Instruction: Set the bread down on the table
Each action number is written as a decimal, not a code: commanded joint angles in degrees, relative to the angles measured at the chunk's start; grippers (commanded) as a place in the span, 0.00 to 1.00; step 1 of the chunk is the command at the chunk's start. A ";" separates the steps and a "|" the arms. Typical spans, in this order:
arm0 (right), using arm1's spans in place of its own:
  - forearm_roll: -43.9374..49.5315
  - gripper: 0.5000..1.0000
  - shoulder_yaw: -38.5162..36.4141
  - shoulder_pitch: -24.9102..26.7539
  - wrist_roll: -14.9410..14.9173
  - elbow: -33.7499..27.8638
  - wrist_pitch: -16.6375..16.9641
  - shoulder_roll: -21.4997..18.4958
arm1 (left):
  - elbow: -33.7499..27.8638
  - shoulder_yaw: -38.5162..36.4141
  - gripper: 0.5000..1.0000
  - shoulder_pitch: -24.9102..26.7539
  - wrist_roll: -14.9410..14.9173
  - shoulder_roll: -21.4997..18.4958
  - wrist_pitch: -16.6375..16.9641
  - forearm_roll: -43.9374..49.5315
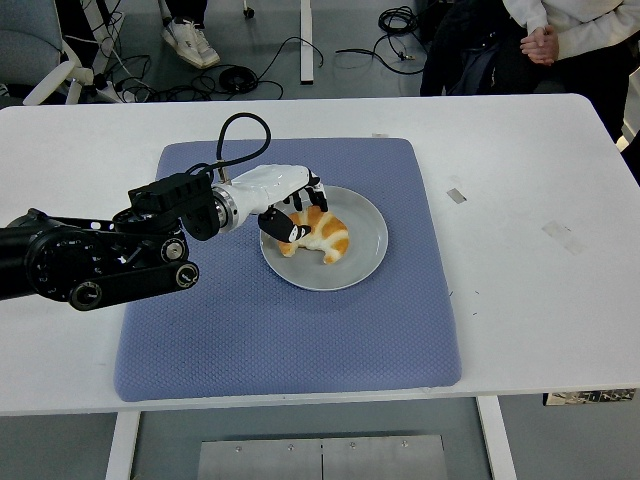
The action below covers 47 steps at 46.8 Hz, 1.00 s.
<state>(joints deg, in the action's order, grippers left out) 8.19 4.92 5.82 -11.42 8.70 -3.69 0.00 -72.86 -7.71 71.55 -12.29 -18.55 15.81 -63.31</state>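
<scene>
The left hand [283, 203] reaches in from the left edge on its black arm [90, 262] and sits over the left part of the plate [366, 245]. Its white fingers [300, 182] are curled down around the bread [322, 235], with the dark fingertips on the near and far sides of the bread's left end; the hand appears to have it pinched, though from this height it is hard to tell whether the bread is lifted clear or touching the plate. A black cable [236, 136] loops up from the wrist and back down behind the hand.

The bread is a golden croissant with pale stripes. It lies over the middle of the plate, its left end under the fingers and its right end pointing toward the plate's right side, tilted a little toward the near rim.

The plate is round and grey and rests on a blue mat [290, 330], right of the mat's centre and nearer its far edge. The mat covers the middle of the white desk [530, 300], which shows bare on both sides of it. A few small bits of tape [456, 195] lie on the desk to the right of the mat.

Beyond the desk's far edge, cables [270, 60] trail over the floor, and a seated person's clasped hands [540, 42] show at the top right.
</scene>
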 commanded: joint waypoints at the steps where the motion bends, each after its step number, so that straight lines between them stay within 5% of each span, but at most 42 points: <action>1: 0.07 1.00 0.00 0.07 -0.01 0.00 0.00 0.00 | -0.01 -0.02 0.13 -0.01 -0.01 0.00 -0.08 0.03; 15: -0.01 1.00 0.00 -0.02 -0.01 0.00 0.00 0.00 | -0.01 -0.02 0.16 -0.01 0.07 0.09 -0.08 -0.06; 21: 0.07 1.00 0.00 0.07 -0.01 0.00 0.00 0.00 | -0.01 -0.02 0.36 -0.01 0.07 0.00 0.01 -0.06; 33: -0.01 1.00 0.00 -0.02 -0.01 0.00 0.00 0.00 | 0.35 0.77 0.93 -0.01 0.07 0.00 0.10 0.21; 47: -0.01 1.00 0.00 0.07 -0.01 0.00 0.00 0.00 | 0.26 0.77 0.95 0.17 0.16 0.09 -0.43 1.26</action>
<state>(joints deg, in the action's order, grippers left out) 8.21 4.92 5.82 -11.41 8.70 -3.69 0.00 -72.59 -6.94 71.63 -12.12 -18.46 15.39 -62.05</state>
